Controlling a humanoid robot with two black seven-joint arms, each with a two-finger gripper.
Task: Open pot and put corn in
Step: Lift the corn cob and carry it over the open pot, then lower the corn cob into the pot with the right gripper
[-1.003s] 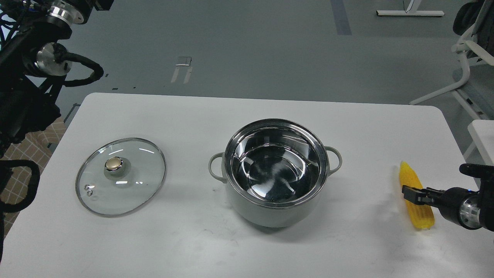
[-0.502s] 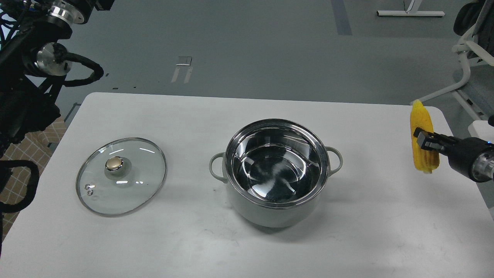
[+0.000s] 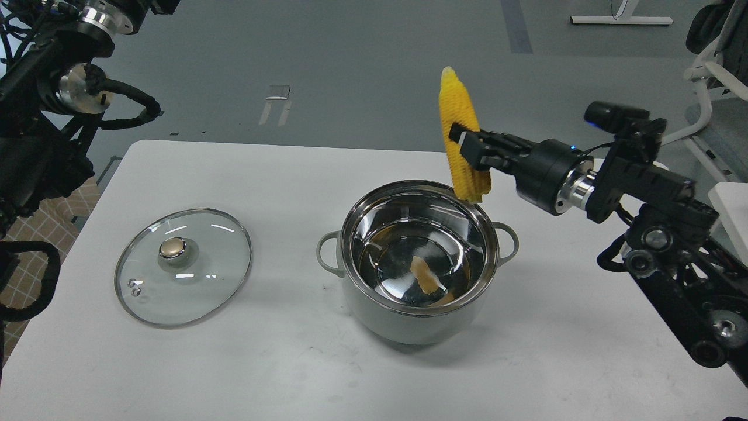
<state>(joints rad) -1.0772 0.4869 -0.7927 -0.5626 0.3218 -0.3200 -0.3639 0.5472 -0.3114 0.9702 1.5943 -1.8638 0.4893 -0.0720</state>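
Observation:
The pale grey-white pot (image 3: 418, 320) stands open in the middle of the white table, its steel inside showing a yellow reflection. My right gripper (image 3: 467, 147) is shut on the yellow corn (image 3: 461, 135) and holds it nearly upright in the air above the pot's far right rim. The glass lid (image 3: 183, 266) with a gold knob lies flat on the table to the left of the pot. My left arm (image 3: 41, 117) is raised at the far left edge; its gripper is out of view.
The white table (image 3: 292, 362) runs off the bottom of the view. A white chair frame (image 3: 710, 99) stands off the table at the far right. Grey floor lies beyond the table.
My right gripper has lifted the corn off the table at the right and carried it left and up, to above the pot's far right rim. Lid and pot have not moved.

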